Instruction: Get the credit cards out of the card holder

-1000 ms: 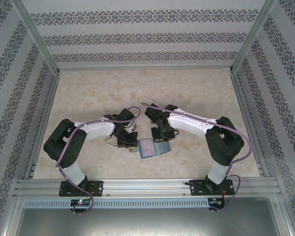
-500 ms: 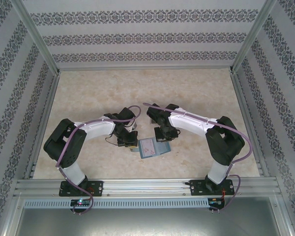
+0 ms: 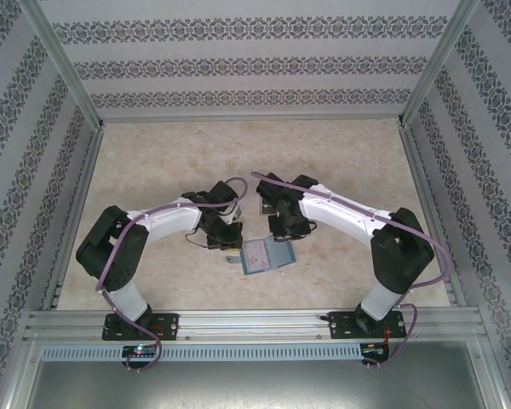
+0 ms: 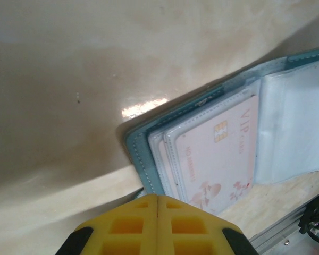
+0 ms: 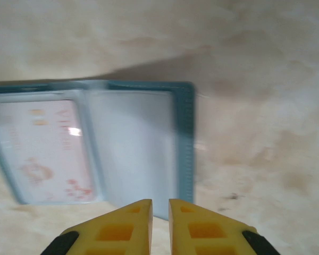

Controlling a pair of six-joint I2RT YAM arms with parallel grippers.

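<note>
Holder: card holder (image 3: 266, 256) open flat on table (image 3: 196, 162), between both grippers, near front edge.
Card: pale pink credit card (image 4: 218, 159) tucked under clear sleeve in one half; other half's sleeve looks empty.
Left gripper (image 4: 157, 199): yellow fingers pressed together, just off holder's corner.
Right gripper (image 5: 160, 204): fingers nearly closed, thin gap, above holder's far edge, holding nothing.
Risk: unpinned holder likely to slide or fold if card tugged.
Risk: closed tips may skid over glossy sleeve, missing card edge.

Open card holder (image 5: 183, 143), pink card (image 5: 45, 151) inside, yellow fingers (image 5: 128, 223) nearly closed
</note>
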